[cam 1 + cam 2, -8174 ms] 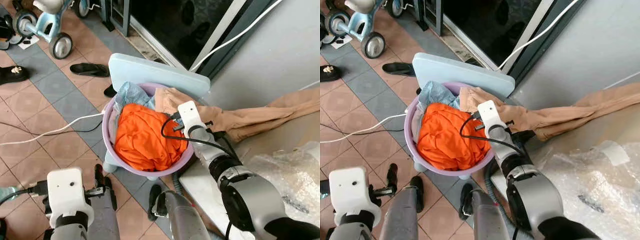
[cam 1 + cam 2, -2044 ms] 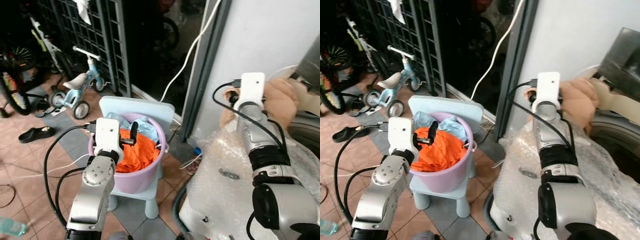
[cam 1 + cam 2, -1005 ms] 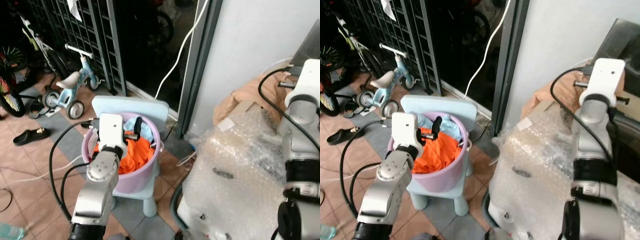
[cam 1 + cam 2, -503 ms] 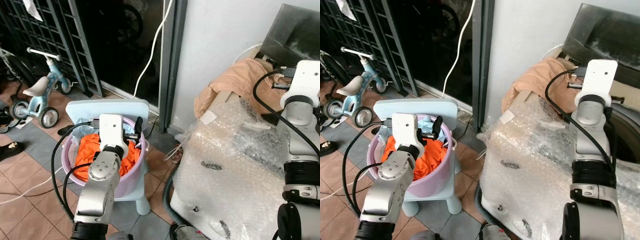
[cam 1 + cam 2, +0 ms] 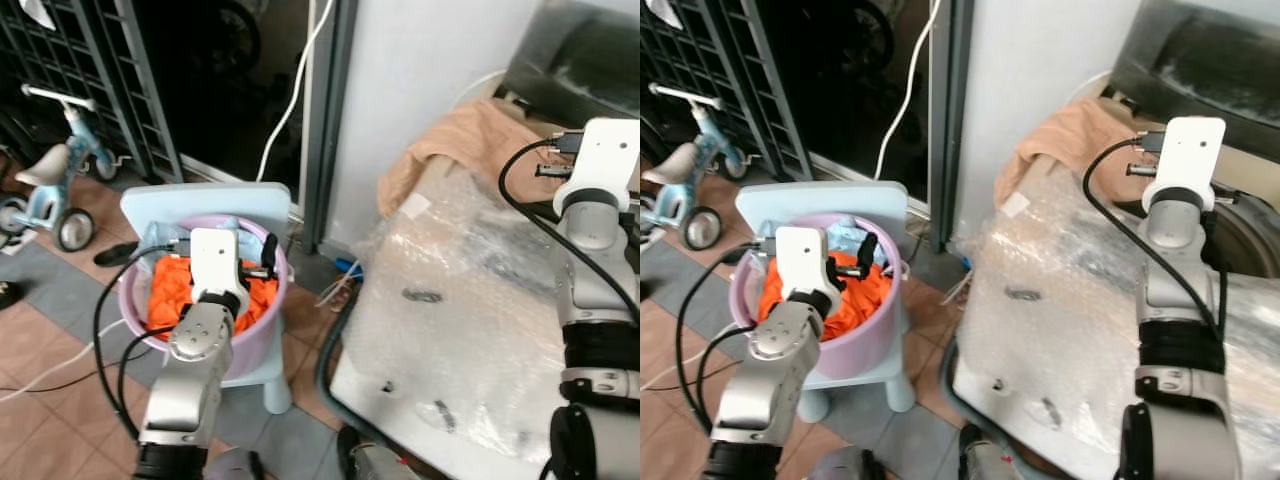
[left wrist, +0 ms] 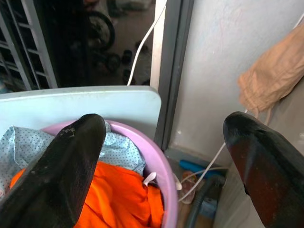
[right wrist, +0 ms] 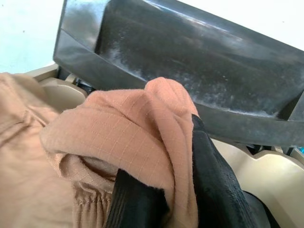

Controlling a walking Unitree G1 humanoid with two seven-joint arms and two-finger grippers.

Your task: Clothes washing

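Observation:
A lilac basket (image 5: 250, 338) holds an orange garment (image 5: 168, 287) and a blue dotted cloth (image 6: 27, 142). My left gripper (image 6: 164, 134) hovers open just above the basket's near rim, with nothing between its fingers. A tan garment (image 5: 462, 143) lies draped over the back corner of the bubble-wrapped washing machine (image 5: 470, 300). My right gripper (image 7: 175, 186) is raised by the machine's dark open lid (image 7: 190, 61) and is shut on a fold of the tan garment (image 7: 118, 128).
The basket stands on a light-blue child's chair (image 5: 205, 203). A tricycle (image 5: 50, 190) and a black gate are at the far left. A white cable (image 5: 300, 85) runs down the door frame. A grey hose (image 5: 325, 372) curves beside the machine's base.
Since the earliest frames my right gripper has carried the tan garment from the basket up to the washing machine, and my left gripper has risen over the basket. Lately only the view has shifted.

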